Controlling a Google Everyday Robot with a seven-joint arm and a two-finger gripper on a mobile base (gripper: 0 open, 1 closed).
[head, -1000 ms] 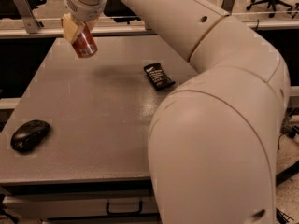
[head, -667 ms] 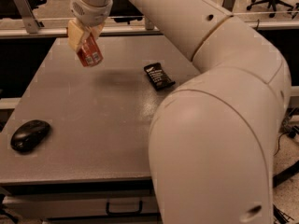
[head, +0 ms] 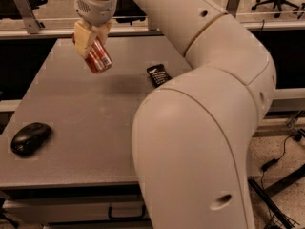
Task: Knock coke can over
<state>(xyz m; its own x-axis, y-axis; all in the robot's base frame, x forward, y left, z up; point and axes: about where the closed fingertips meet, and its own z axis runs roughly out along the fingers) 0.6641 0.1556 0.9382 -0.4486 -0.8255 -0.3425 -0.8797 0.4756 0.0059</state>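
Note:
The coke can [head: 98,58] is red-orange with white lettering. It hangs tilted in the air above the back left part of the grey table [head: 86,123], its lower end pointing right and down. My gripper [head: 89,41] comes down from the top of the view and is shut on the can's upper part, with the tan fingers [head: 82,38] on both sides of it. The can touches nothing else.
A black computer mouse [head: 30,138] lies near the table's front left edge. A small black packet [head: 158,75] lies at mid-table, right of the can. My large white arm [head: 205,128] covers the table's right side. A rail runs behind the table.
My gripper has moved to the right and a little down with the can in it. The can stays tilted. The mouse and the black packet have not moved.

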